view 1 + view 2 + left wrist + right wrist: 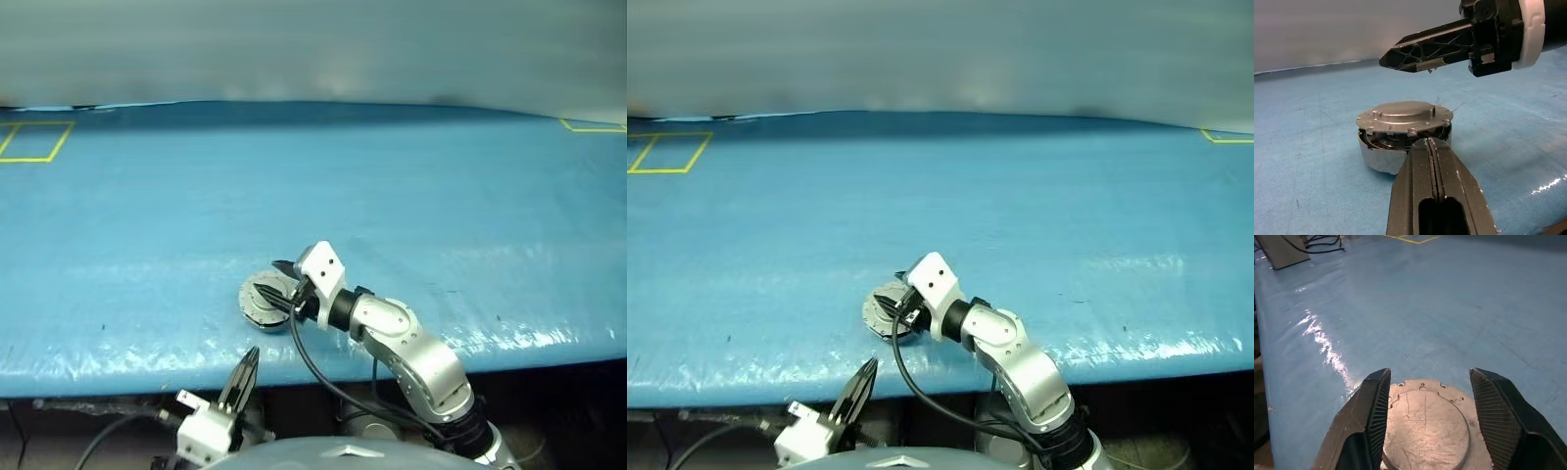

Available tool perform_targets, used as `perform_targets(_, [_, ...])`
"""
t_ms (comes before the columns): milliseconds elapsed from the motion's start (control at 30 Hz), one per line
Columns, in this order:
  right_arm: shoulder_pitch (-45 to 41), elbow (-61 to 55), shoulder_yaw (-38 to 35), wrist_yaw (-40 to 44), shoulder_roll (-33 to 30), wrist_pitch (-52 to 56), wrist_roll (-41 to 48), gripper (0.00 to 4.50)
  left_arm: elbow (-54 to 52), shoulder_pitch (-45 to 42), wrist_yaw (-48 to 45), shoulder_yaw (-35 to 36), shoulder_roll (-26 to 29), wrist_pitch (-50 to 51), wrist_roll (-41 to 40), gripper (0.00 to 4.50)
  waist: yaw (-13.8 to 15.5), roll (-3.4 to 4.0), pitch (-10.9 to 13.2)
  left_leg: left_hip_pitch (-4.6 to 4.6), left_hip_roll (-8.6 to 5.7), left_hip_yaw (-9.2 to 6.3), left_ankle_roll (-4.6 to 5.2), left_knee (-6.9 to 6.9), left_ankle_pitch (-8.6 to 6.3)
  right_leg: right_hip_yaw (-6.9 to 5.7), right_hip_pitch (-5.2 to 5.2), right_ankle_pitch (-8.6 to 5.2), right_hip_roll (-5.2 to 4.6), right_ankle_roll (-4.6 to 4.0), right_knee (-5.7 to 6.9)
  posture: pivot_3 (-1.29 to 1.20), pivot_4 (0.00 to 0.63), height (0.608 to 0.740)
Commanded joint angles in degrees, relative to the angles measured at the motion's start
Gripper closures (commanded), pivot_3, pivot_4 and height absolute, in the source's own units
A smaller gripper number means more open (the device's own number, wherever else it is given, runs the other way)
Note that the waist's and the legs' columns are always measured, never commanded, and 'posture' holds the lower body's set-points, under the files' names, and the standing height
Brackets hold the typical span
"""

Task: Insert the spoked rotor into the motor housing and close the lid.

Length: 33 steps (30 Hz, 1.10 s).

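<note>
The motor housing (1374, 159), a shallow silver cup, stands near the table's front edge. The plain grey lid (1403, 113) with its raised hub lies on top, slightly tilted, leaving a dark gap at the side facing the left wrist camera. The spoked rotor is hidden under the lid. My right gripper (1425, 382) hovers just above the lid, open, with a finger on either side and nothing held. One right finger (1425, 49) hangs clear over the lid. My left gripper (252, 354) is shut and empty, low at the table's front edge, pointing at the housing.
The blue table cover (392, 196) stretches wide behind the housing. Yellow taped marks lie at the far left (34, 142) and far right (596, 125). A black cable (304, 362) loops from my right wrist over the front edge. A grey box with cables (1278, 249) sits far off.
</note>
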Motion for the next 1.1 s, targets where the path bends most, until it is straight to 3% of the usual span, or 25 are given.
perform_targets(33, [-0.7,-1.2,1.3,-2.1,1.0,-0.3,-0.6,0.86,-1.5,-19.9,-2.4,10.0,4.7,17.5,-12.2,4.50,0.7,-0.36,0.0,-0.07,0.03,-0.02,0.05,0.01,0.09,-0.07,-0.07,0.00,0.01,0.00,0.19,0.00,0.150,0.740])
perform_targets(133, [-1.0,-0.2,2.0,-2.8,1.0,-0.6,-0.9,0.02,-1.8,-22.8,-3.7,11.7,5.2,22.5,-14.1,4.50,-1.5,-0.66,-0.4,0.14,0.57,0.20,-0.12,0.20,0.32,-0.29,0.27,0.01,0.26,-0.05,0.41,0.00,0.150,0.740])
perform_targets(233, [-1.1,0.8,2.9,-3.5,0.9,-1.4,-1.6,0.02,-2.5,-23.1,-4.9,12.8,4.9,24.5,-14.7,4.50,-2.2,-0.73,-0.4,1.14,0.46,0.95,-0.26,0.18,-0.20,0.09,0.91,0.01,-0.11,-0.02,0.35,0.00,0.150,0.740])
perform_targets(367, [-0.9,1.9,3.5,-4.0,0.8,-2.3,-2.4,0.02,-3.0,-22.8,-6.4,14.3,4.5,25.7,-15.2,4.50,-1.1,-0.83,-0.4,0.67,0.56,0.56,-0.23,0.00,-0.28,-0.07,0.51,-0.08,0.14,-0.04,0.39,0.00,0.150,0.740])
perform_targets(667, [0.1,2.5,3.9,-3.5,-0.3,-2.5,-2.5,0.02,-1.2,-24.2,-7.7,18.4,2.4,26.3,-16.5,4.50,-0.8,-0.83,-0.4,0.73,0.55,0.58,-0.23,0.00,-0.28,-0.07,0.59,-0.23,0.11,-0.17,0.35,0.00,0.150,0.740])
perform_targets(1100, [0.8,8.3,6.5,-2.2,-2.1,-6.0,-5.0,0.02,-0.8,-25.0,-9.2,19.0,1.3,27.4,-15.9,4.50,-0.9,-0.85,-0.4,0.81,0.55,0.59,-0.23,-0.01,-0.29,-0.06,0.64,-0.23,0.12,-0.17,0.36,0.00,0.150,0.740])
